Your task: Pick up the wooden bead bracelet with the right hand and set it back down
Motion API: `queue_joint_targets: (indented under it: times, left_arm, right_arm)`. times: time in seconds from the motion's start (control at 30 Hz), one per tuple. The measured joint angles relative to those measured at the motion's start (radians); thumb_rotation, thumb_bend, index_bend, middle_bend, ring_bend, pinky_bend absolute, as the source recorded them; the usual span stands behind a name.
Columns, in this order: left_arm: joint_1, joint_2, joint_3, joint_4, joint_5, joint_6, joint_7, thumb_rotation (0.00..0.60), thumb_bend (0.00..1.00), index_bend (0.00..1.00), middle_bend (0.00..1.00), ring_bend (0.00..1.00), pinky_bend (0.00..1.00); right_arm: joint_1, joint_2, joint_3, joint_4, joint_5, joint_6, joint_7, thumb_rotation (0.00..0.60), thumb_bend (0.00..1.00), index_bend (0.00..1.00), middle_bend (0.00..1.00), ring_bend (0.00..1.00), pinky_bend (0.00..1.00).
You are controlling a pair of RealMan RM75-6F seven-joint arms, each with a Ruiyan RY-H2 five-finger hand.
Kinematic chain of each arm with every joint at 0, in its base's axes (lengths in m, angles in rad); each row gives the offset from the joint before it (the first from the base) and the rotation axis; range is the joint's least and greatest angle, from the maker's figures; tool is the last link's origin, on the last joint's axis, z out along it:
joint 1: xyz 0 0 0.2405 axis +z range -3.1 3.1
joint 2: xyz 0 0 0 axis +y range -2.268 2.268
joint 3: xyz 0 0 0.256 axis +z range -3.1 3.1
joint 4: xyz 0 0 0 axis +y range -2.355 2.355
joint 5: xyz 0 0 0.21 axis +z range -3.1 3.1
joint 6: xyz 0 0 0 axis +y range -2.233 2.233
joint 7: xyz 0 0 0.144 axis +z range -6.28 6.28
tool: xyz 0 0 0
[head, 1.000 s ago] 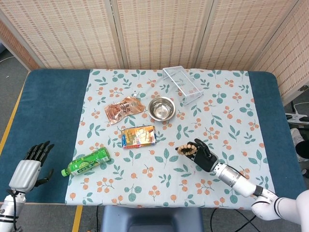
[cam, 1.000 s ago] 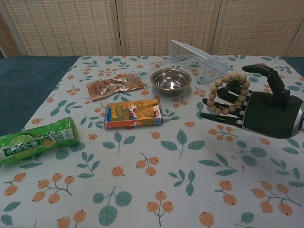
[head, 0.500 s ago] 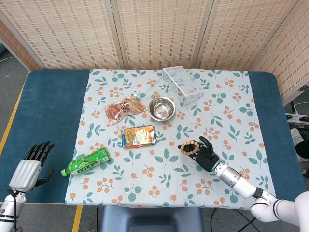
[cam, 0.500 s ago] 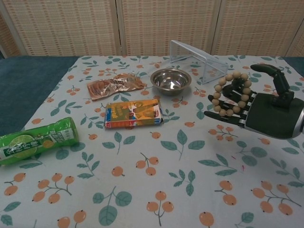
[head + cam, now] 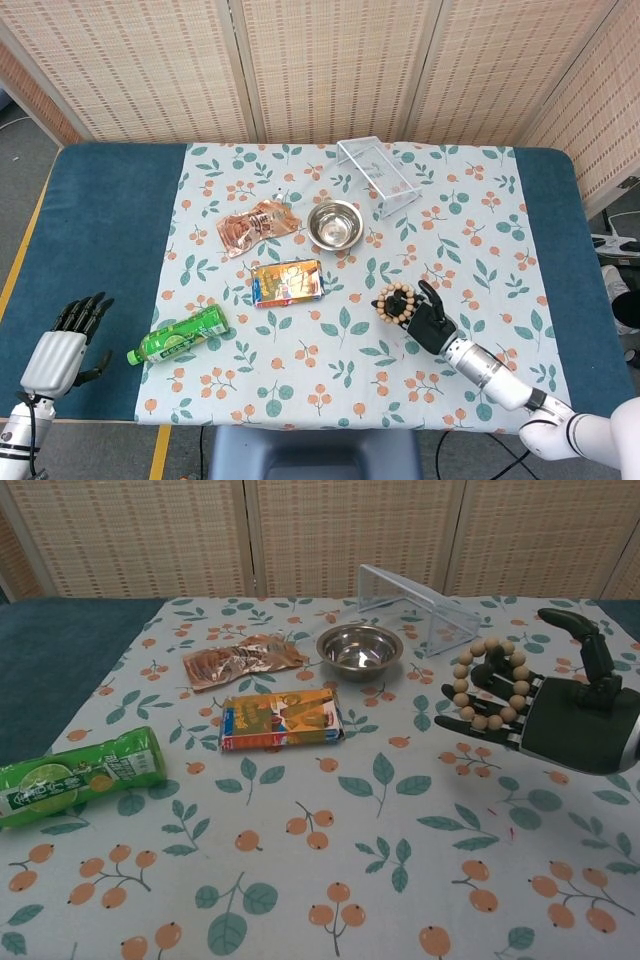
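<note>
Your right hand (image 5: 575, 723) has the wooden bead bracelet (image 5: 489, 683) looped over its curled upper fingers (image 5: 470, 712), thumb up and apart. The ring sits at the fingertip end, above the flowered cloth (image 5: 330, 860). The cloth is right below, so you likely go straight down.

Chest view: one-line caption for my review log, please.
Right hand carries the wooden bead bracelet draped over its curled upper fingers, above the floral tablecloth.
</note>
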Motion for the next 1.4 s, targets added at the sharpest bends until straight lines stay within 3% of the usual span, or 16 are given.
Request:
queue_joint_targets:
  times: [0.1, 0.2, 0.57, 0.73, 0.8, 1.23, 1.33, 1.4]
  left_arm:
    - [0.000, 0.000, 0.000, 0.000, 0.000, -0.001, -0.001, 0.600, 0.43, 0.00, 0.00, 0.00, 0.09]
    - [-0.001, 0.000, 0.000, 0.000, -0.001, -0.002, -0.002, 0.600, 0.43, 0.00, 0.00, 0.00, 0.09]
    - [0.000, 0.000, 0.000, 0.000, -0.002, -0.001, -0.001, 0.600, 0.43, 0.00, 0.00, 0.00, 0.09]
    - [0.000, 0.000, 0.000, 0.000, -0.002, -0.002, -0.001, 0.600, 0.43, 0.00, 0.00, 0.00, 0.10]
    - [-0.001, 0.000, 0.000, 0.001, -0.002, -0.003, -0.002, 0.600, 0.43, 0.00, 0.00, 0.00, 0.10]
    - [0.000, 0.001, 0.000, 0.000, 0.000, 0.001, -0.004, 0.600, 0.43, 0.00, 0.00, 0.00, 0.10]
    - [0.000, 0.001, 0.000, 0.000, -0.001, 0.000, -0.005, 0.600, 0.43, 0.01, 0.00, 0.00, 0.10]
    - [-0.001, 0.002, 0.000, -0.001, -0.001, -0.001, -0.005, 0.600, 0.43, 0.02, 0.00, 0.00, 0.10]
  right_arm:
    - [0.001, -0.002, -0.001, -0.006, -0.009, 0.001, -0.065, 0.235, 0.30, 0.56, 0.55, 0.27, 0.02]
    - [0.003, -0.007, -0.004, -0.010, -0.025, 0.010, -0.109, 0.235, 0.43, 0.57, 0.55, 0.27, 0.02]
    - [0.013, -0.024, -0.015, -0.009, -0.044, 0.021, -0.172, 0.233, 0.69, 0.57, 0.55, 0.27, 0.02]
    - [0.016, -0.023, -0.011, -0.016, -0.031, 0.012, -0.201, 0.232, 0.93, 0.57, 0.55, 0.27, 0.02]
    - [0.015, -0.024, -0.011, -0.019, -0.028, 0.009, -0.214, 0.233, 0.99, 0.57, 0.55, 0.26, 0.02]
    - [0.029, -0.013, -0.027, -0.021, -0.045, 0.010, -0.215, 0.476, 1.00, 0.52, 0.55, 0.21, 0.02]
    - [0.031, -0.013, -0.031, -0.018, -0.049, 0.012, -0.219, 0.479, 1.00, 0.51, 0.55, 0.21, 0.02]
    - [0.030, -0.014, -0.031, -0.016, -0.049, 0.013, -0.230, 0.396, 1.00, 0.49, 0.55, 0.21, 0.02]
